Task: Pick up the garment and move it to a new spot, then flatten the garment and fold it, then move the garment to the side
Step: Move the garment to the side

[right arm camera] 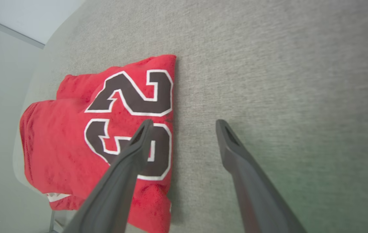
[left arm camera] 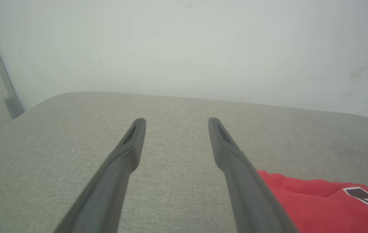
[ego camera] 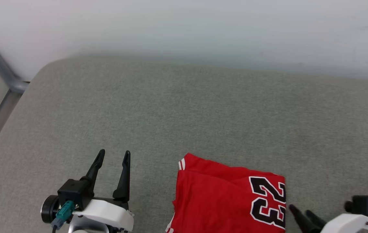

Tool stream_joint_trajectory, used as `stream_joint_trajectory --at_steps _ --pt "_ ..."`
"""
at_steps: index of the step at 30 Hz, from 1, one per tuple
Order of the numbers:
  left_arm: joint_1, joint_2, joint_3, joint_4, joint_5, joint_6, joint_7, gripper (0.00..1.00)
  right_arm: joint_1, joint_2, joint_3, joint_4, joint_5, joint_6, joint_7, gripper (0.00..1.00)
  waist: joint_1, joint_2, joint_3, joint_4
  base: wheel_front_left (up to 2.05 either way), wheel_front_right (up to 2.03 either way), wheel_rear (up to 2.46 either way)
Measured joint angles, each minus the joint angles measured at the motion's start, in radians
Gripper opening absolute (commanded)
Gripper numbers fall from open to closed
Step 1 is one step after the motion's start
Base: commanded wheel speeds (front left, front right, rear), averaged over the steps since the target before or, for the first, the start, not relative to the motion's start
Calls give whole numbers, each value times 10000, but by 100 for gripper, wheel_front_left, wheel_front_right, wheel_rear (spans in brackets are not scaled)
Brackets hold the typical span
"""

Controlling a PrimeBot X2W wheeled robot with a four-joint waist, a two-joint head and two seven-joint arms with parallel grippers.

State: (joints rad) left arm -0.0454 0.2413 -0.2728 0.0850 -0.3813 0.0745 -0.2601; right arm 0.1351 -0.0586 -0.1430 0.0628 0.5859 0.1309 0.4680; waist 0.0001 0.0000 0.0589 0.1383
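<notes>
My left end effector and right end effector stand apart and empty, and pinching only the garment's top layer could unfold it.

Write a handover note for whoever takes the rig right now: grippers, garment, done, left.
Left gripper: open, empty, over the grey cushion, left of the garment.
Right gripper: open, empty, at the garment's right edge; contact can't be told.
Garment: folded compact, number 23 up, at the cushion's near edge.
Done: flattening and folding look finished.
Left: move it to the side, unless this is already its final spot.
</notes>
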Motion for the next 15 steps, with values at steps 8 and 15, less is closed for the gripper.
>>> stream_joint_trajectory --at_steps 8,15 --pt "-362 -274 127 180 199 -370 -2 100 -755 -180 999 1446 1490 8 591 100 0 0 526 632 0 0 0" --pt "-405 -387 339 290 360 -533 -2 100 -1183 -282 1340 2165 2033 13 1080 0 0 0 713 833 0 0 0"
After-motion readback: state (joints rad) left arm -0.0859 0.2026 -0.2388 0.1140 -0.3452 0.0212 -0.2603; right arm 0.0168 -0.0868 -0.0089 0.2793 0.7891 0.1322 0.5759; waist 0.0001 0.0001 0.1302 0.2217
